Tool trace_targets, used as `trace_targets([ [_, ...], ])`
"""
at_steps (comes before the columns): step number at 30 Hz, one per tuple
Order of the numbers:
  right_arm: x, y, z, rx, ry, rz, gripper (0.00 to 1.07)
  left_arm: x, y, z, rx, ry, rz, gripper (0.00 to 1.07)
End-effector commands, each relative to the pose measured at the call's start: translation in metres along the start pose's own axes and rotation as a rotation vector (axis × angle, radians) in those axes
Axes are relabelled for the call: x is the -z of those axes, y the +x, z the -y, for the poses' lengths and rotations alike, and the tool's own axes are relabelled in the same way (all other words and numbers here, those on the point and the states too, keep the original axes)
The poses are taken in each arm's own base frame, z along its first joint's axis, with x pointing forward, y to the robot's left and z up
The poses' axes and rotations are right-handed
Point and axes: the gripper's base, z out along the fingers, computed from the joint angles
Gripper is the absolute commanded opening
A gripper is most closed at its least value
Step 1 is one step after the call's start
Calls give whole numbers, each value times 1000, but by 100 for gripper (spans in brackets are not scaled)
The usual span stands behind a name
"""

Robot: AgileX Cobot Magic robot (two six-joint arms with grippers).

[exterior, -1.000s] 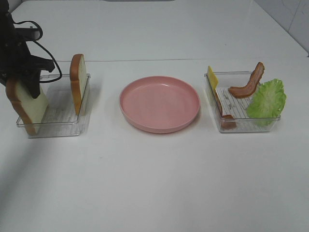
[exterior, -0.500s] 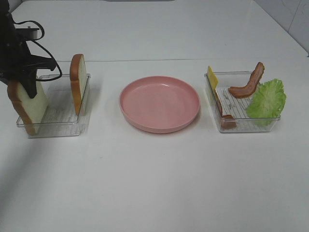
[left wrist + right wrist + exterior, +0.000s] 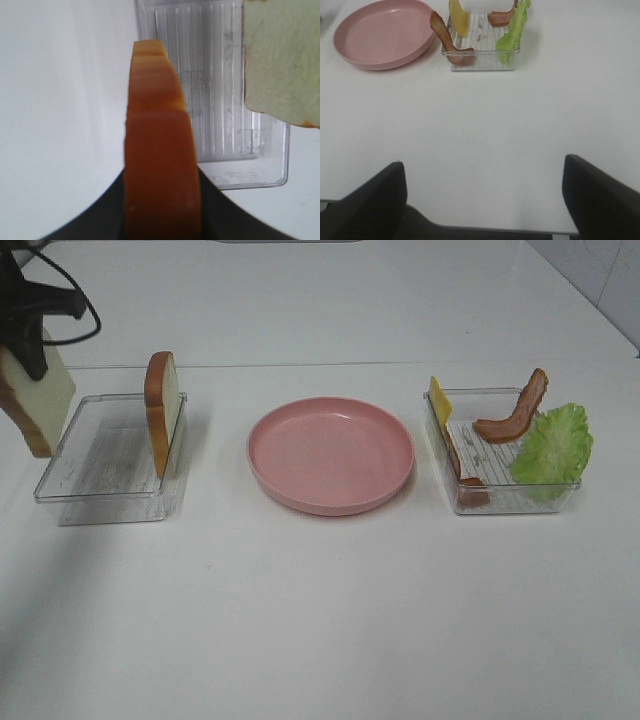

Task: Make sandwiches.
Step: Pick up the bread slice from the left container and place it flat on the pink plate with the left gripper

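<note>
Brown-crusted bread slice (image 3: 50,390) pinched in left claw (image 3: 36,360) near ribbed clear tray (image 3: 100,512)

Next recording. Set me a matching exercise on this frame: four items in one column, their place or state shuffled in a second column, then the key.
Items
1. leftmost bread slice
2. other bread slice
3. pink plate
4. lettuce leaf

Places or states
A. leans in the right clear tray, beside a bacon strip
B. stands on edge at the plate-side wall of the left clear tray
C. clamped in the left gripper, outside any tray
D. bare, between the two trays

Pairs: 1-C, 2-B, 3-D, 4-A
</note>
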Motion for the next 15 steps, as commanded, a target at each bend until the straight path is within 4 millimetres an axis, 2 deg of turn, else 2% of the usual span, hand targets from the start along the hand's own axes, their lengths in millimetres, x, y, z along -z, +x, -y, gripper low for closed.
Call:
trace_targets([
  [1, 3, 2, -1, 11, 0, 33, 83, 50, 15, -5, 18, -23, 23, 0],
  [2, 3, 2, -1, 11, 0, 33, 83, 50, 15, -5, 18, -23, 23, 0],
  [3, 3, 2, -1, 11, 0, 33, 83, 78, 22, -6, 36, -23, 87, 0],
  [4, 3, 2, -1, 11, 0, 33, 83, 78, 22, -6, 36, -23, 87, 0],
  [5, 3, 2, -1, 11, 0, 33, 83, 106, 31, -7, 52, -16, 154, 0],
  [6, 3, 2, -1, 11, 0, 33, 83, 120, 36, -8, 62, -7, 190, 0],
  [7, 3, 2, -1, 11, 0, 33, 83, 120, 36, -8, 62, -7, 190, 0],
  [8, 3, 2, -1, 11, 0, 33, 83, 144, 44, -5, 71, 38, 247, 0],
  [9, 3, 2, -1, 11, 0, 33, 83, 156, 48, -3, 72, 72, 276, 0],
  [10, 3, 2, -1, 11, 0, 33, 83, 156, 48, -3, 72, 72, 276, 0],
  [11, 3, 2, -1, 11, 0, 33, 83, 176, 55, 3, 57, 148, 326, 0],
  [12, 3, 2, -1, 11, 0, 33, 83, 183, 56, 7, 41, 198, 345, 0],
  [13, 3, 2, -1, 11, 0, 33, 83, 183, 56, 7, 41, 198, 345, 0],
  [15, 3, 2, -1, 11, 0, 33, 83, 194, 54, 23, -18, 361, 376, 0],
])
